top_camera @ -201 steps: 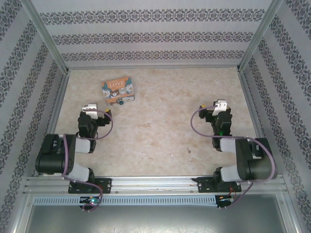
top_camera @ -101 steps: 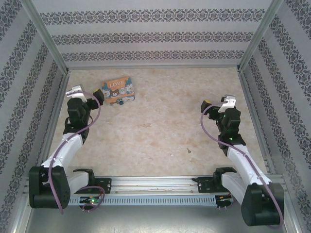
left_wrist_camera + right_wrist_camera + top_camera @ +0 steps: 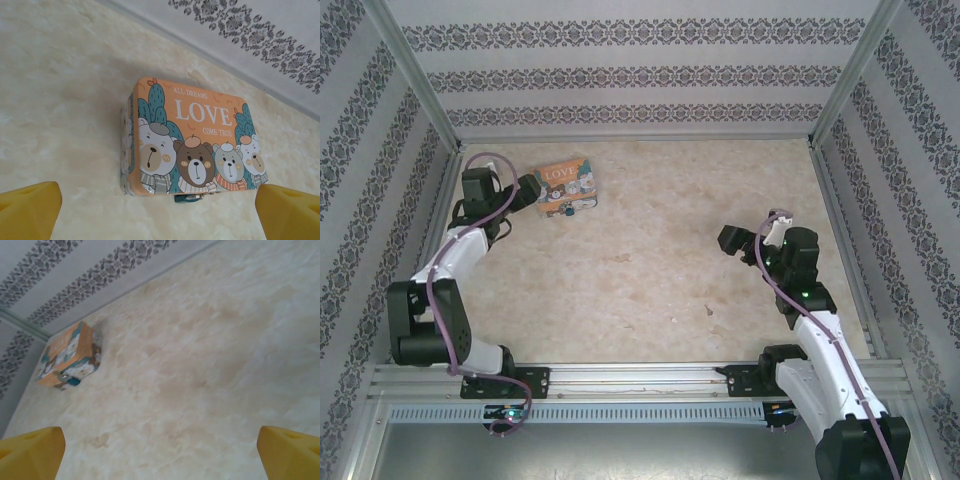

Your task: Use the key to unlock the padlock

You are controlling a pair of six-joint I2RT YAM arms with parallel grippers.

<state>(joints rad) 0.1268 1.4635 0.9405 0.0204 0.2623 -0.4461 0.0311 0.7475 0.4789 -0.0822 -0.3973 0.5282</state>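
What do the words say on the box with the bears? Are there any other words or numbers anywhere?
"ALL DREAMS": small white letters at the top of the tin.
"LOVE": big white letters just below, on the tin.
"COME TRUE": small white letters under "LOVE", on the right.
In the right wrist view the tin's words are too blurred to read.
On the padlock I can make out no writing.
I see no other words or numbers.
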